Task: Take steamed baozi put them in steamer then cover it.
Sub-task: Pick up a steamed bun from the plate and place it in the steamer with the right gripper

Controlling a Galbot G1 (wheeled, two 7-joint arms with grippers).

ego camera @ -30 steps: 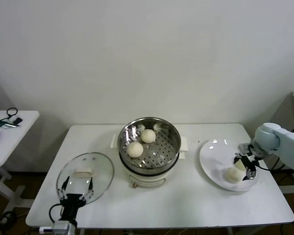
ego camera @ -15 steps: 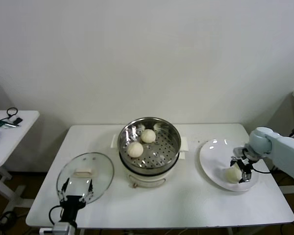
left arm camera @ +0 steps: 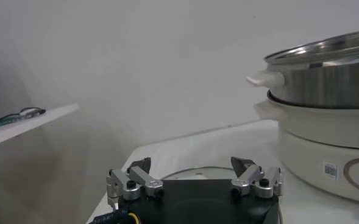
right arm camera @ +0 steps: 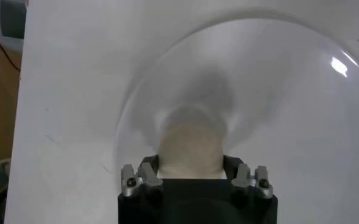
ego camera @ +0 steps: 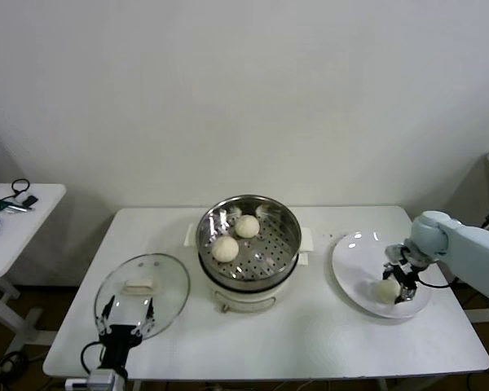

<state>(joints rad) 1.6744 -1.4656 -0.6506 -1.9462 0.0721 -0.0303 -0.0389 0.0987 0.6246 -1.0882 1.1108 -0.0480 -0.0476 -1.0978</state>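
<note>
The steel steamer point(ego camera: 287, 244) on its cream pot base stands mid-table with two baozi point(ego camera: 225, 248) point(ego camera: 246, 226) inside. Two more baozi point(ego camera: 385, 290) lie on the white plate point(ego camera: 354, 252) at the right. My right gripper point(ego camera: 396, 285) is down over one of them, open, with a finger on each side; the right wrist view shows the bun point(right arm camera: 190, 140) filling the gap between the fingers point(right arm camera: 150, 165). The glass cover point(ego camera: 159, 281) lies flat at the front left. My left gripper point(ego camera: 126, 314) is parked open at its near edge. The fourth baozi is mostly hidden by my right gripper.
The steamer point(left arm camera: 325, 67) rises close to the left gripper point(left arm camera: 191, 165) in the left wrist view. A small side table point(ego camera: 16, 220) with cables stands off to the left. The plate point(right arm camera: 277, 91) sits near the table's right edge.
My right gripper has lowered and shifted slightly left, from above the plate down around the baozi. The left arm has not moved.
</note>
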